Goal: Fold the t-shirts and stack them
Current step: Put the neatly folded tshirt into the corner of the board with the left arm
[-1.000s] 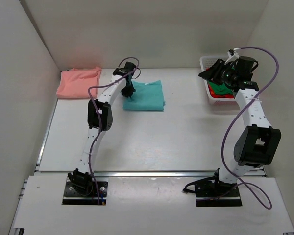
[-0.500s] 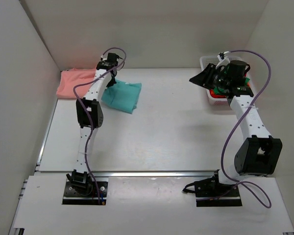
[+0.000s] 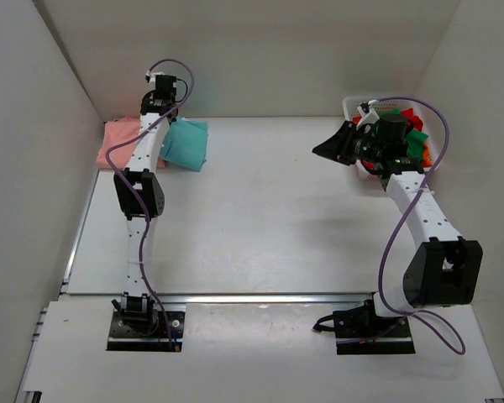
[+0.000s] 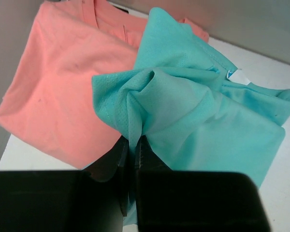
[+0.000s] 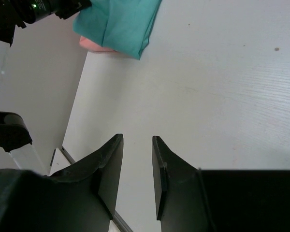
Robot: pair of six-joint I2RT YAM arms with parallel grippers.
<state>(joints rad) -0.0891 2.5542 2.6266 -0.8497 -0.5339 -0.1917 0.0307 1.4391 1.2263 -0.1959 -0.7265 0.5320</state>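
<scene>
The folded teal t-shirt [image 3: 186, 144] hangs at the far left, partly over the folded salmon-pink t-shirt [image 3: 120, 140] by the left wall. My left gripper [image 3: 170, 120] is shut on a bunched fold of the teal shirt [image 4: 183, 111]; the pink shirt [image 4: 63, 82] lies beneath it. My right gripper [image 3: 326, 150] is open and empty, held above the table left of the white basket [image 3: 354, 107], which holds red [image 3: 412, 115] and dark green [image 3: 417, 144] shirts. The right wrist view shows its fingers [image 5: 136, 140] parted over bare table, with the teal shirt [image 5: 118, 21] far off.
White walls close in the left, back and right sides. The basket sits at the far right corner. A metal rail [image 3: 260, 295] runs along the table's near edge, in front of the arm bases.
My left gripper has carried the teal shirt leftward from the table's middle back onto the pink shirt's edge. My right gripper has swung left, away from the basket.
</scene>
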